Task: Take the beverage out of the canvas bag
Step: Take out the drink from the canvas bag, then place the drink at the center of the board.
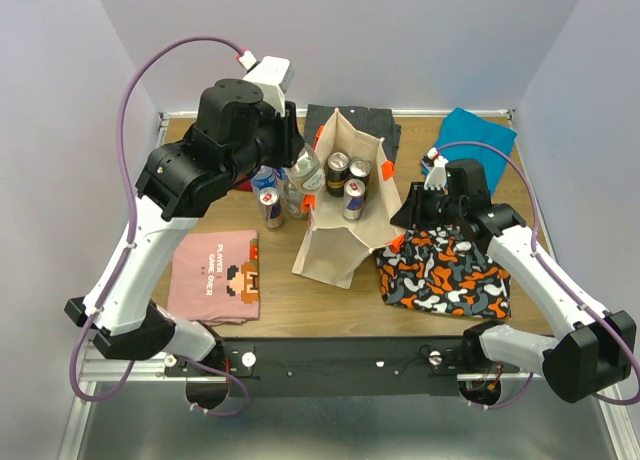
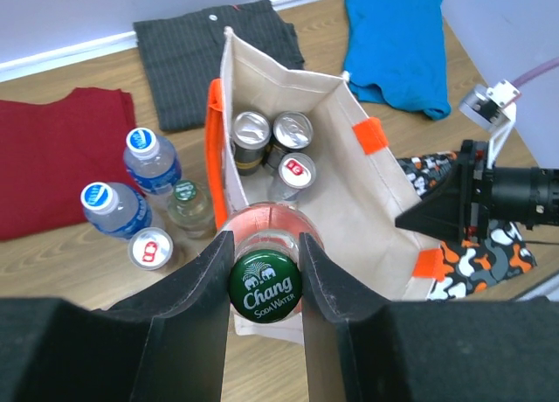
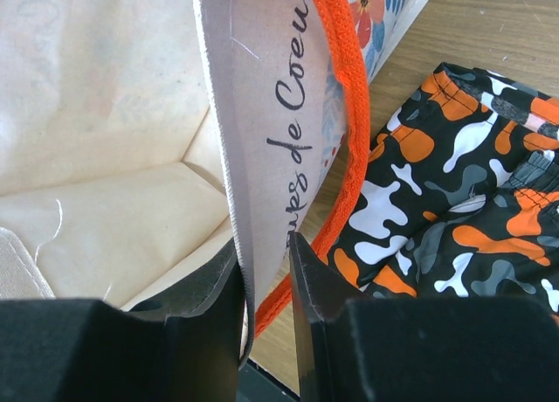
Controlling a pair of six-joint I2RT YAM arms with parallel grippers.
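Left tool (image 2: 265, 241): closed on the neck of a glass bottle (image 2: 265, 284) with a green "Chang Soda Water" cap. The left wrist view shows little more than cap and shoulder; the body is hidden under them and behind the fingers (image 2: 194, 288). From the top the bottle (image 1: 306, 172) sits just outside the canvas bag's (image 1: 343, 238) left wall, over the drinks already on the table (image 1: 300, 315). It's held up clear of the table. The arm mostly covers the left tool there.

Right tool (image 3: 265, 264): part open around the bag's right wall at the rim, canvas between the jaws and the orange strap (image 3: 349, 114) just outside. The print on the bag is cut off; only "de Coeur" is readable.

The bag is upright and open, mid-table. Three cans (image 2: 278, 144) stand inside at the far end. The bag floor near the camera is hidden by the bottle.

Left of the bag: two blue-capped water bottles (image 2: 131, 183), a small green-capped bottle (image 2: 186, 197) and one can (image 2: 150, 248).

The camo shorts (image 1: 445, 275) lie right of the bag, partly under the right arm.
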